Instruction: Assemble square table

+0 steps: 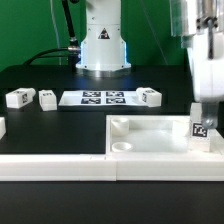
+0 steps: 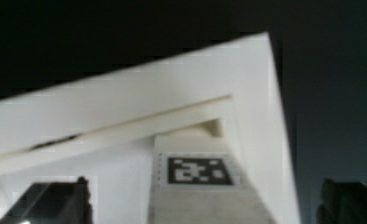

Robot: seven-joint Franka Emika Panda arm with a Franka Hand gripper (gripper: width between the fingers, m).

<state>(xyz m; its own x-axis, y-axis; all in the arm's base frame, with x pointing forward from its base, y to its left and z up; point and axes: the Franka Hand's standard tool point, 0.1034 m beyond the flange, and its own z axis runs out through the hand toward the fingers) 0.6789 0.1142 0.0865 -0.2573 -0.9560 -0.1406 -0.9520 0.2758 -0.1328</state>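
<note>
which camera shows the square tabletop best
The exterior view: the tabletop shows almost whole, with its raised rim and inner corners. The wrist view gives only one white corner of it, close up and blurred, behind a tagged leg.

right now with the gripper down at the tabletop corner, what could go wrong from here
The leg stands in a corner of the tabletop between the fingers of the open gripper. Whether it is properly seated cannot be told, so a skewed retreat could nudge or tip it. Loose legs lie beside the marker board; a low sweep toward them might knock them out of place.
</note>
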